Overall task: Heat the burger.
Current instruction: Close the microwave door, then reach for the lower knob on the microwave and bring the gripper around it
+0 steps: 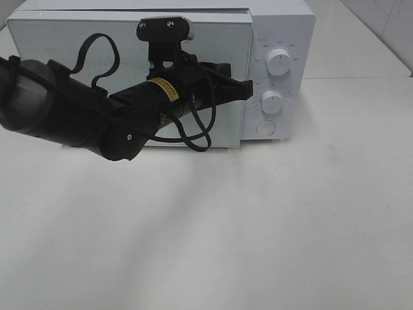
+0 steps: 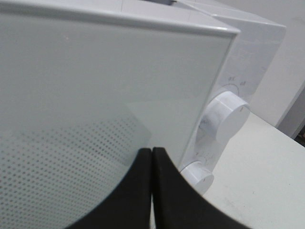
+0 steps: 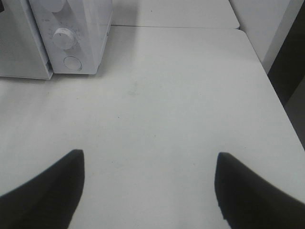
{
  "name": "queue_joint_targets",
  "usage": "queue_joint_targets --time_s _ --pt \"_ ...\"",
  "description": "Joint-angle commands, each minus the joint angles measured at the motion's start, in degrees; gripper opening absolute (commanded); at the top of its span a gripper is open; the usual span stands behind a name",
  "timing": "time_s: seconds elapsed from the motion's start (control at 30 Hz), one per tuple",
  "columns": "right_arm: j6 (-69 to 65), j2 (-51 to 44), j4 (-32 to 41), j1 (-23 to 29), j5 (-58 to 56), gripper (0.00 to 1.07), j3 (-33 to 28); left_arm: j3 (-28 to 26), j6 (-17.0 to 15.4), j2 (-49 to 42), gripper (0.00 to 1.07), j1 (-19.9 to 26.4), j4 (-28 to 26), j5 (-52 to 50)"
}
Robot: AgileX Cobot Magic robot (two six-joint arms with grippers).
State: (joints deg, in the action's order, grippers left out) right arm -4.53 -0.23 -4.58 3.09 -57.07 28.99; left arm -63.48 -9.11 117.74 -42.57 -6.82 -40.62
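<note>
The burger is out of view in every frame. A white microwave (image 1: 284, 26) stands at the back of the table, and its glass door (image 1: 77, 45) looks closed or nearly so. My left gripper (image 1: 247, 90) is shut with nothing between its fingers. Its tip rests at the door's right edge, beside the control panel. In the left wrist view the left gripper (image 2: 151, 160) has its black fingers pressed together right against the door glass (image 2: 95, 95). The right gripper (image 3: 150, 157) hangs open and empty over bare table, to the right of the microwave (image 3: 81, 28).
The panel carries an upper knob (image 1: 279, 61), a lower knob (image 1: 272, 102) and a round button (image 1: 265, 128). The white table (image 1: 258, 226) stretches out in front. Its right edge (image 3: 267, 81) shows in the right wrist view.
</note>
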Motion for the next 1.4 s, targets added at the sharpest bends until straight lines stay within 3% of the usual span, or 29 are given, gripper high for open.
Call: queue_joint_targets --time_s 0.03,0.5,0.9,1.17,1.4 --pt "0.23 -1.55 -0.11 -0.4 0.06 0.75 -0.4 -2.29 -0.06 0.8 0.0 0.29 -1.83 -0.63" --pt "0.23 -1.55 -0.11 -0.4 0.06 0.75 -0.4 -9.51 0.29 4.53 0.0 0.8 -1.78 0.63" --pt "0.23 -1.55 -0.11 -0.4 0.06 0.75 -0.4 -10.49 -0.11 4.76 0.0 2.81 -0.69 0.86" --pt "0.23 -1.55 -0.11 -0.4 0.06 0.75 -0.4 -9.11 -0.17 0.11 0.0 0.86 11.17 8.88" --pt "0.23 -1.55 -0.11 -0.4 0.06 0.75 -0.4 -6.19 -0.17 -3.38 0.0 -1.55 12.95 16.44"
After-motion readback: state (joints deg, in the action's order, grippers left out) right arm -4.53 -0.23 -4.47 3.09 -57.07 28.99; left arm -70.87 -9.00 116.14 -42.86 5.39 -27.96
